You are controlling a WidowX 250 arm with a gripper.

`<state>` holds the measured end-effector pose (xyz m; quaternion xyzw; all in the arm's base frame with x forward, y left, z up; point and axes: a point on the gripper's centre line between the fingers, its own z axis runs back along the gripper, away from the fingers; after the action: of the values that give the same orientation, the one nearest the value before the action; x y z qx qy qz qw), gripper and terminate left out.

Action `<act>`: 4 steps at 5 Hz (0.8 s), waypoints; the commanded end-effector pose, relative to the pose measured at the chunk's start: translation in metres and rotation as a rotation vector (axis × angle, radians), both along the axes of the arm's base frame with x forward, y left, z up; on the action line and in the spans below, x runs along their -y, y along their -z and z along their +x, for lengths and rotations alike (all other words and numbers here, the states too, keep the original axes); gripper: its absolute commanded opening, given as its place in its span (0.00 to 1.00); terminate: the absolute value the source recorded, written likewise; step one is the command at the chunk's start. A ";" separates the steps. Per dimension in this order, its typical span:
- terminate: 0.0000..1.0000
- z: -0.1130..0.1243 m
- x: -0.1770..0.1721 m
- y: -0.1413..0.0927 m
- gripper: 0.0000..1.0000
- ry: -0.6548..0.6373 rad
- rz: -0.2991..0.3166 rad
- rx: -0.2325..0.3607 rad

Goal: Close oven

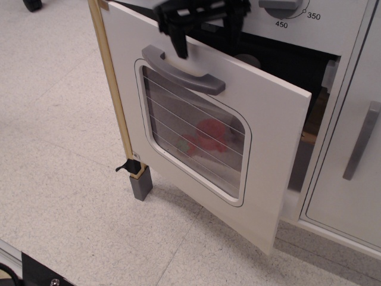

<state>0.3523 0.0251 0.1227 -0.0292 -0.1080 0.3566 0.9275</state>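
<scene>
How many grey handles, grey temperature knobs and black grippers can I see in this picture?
Grey handles: 2, the curved grey handle on the white oven door and the straight grey bar handle on the plain white cabinet door.
Grey temperature knobs: 1.
Black grippers: 1.
Total: 4.

I count one oven (pixel 202 137) door, one cabinet door (pixel 351 149), two grey handles (pixel 181 70), one knob (pixel 281 5) and one red cup (pixel 208 134)

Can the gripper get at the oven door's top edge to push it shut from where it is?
Probably yes: the gripper sits right at the oven door top edge, above the handle, nothing between.
</scene>
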 end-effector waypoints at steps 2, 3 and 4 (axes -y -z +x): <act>0.00 -0.041 0.008 -0.012 1.00 0.259 0.056 -0.016; 0.00 -0.058 0.030 0.028 1.00 0.402 0.097 -0.003; 0.00 -0.052 0.048 0.055 1.00 0.421 0.134 0.038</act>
<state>0.2940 -0.0291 0.0551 0.0059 -0.1250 0.1461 0.9813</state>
